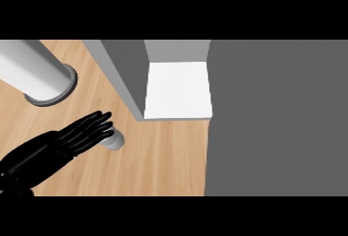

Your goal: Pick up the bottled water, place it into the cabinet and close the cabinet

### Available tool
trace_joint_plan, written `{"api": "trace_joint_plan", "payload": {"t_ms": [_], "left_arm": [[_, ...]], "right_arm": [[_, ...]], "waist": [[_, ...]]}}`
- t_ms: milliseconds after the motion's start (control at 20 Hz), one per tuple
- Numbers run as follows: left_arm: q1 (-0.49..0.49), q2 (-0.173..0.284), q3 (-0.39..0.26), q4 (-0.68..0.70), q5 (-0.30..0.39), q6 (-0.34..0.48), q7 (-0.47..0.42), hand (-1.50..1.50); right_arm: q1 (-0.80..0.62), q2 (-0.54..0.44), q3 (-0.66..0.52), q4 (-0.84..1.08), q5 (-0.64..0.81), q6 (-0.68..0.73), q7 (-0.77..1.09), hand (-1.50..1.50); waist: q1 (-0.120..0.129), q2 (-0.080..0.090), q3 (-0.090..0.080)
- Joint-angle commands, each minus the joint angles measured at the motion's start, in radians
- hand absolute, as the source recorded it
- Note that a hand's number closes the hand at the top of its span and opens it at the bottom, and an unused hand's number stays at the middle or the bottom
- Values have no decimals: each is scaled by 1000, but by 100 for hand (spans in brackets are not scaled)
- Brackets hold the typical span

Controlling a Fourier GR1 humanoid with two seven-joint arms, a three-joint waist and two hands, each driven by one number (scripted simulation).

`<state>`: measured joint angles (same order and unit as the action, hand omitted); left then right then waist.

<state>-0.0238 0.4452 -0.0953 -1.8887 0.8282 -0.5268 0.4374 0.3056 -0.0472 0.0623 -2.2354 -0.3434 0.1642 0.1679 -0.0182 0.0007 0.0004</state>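
**Left hand at the bottle, cabinet open**

Your left hand (81, 133) comes in from the lower left of the head view, over the wooden counter (156, 161). Its fingers (95, 120) are stretched out nearly straight, pointing up and right, not curled round anything. The bottled water (114, 140) sits just at the fingertips' right side, partly hidden under them; only a small pale grey rounded part shows. You cannot tell from this view whether the fingers touch it. The bottle stands on the counter, outside the cabinet.

Further up and right, the cabinet (129, 73) stands open: a grey side wall, with a white shelf floor (178, 90) inside. A large dark grey panel (279, 120) fills the view's right side.

At upper left, a big white cylinder (31, 69) rests on a grey ring base, well apart from the hand.
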Motion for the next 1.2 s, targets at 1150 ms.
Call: {"api": "trace_joint_plan", "payload": {"t_ms": [1150], "left_arm": [[-101,5,301,375,34,-324,14,-150]], "right_arm": [[217,26,30,-32,34,139,-143,-150]], "waist": [[11,-1,-1]]}}
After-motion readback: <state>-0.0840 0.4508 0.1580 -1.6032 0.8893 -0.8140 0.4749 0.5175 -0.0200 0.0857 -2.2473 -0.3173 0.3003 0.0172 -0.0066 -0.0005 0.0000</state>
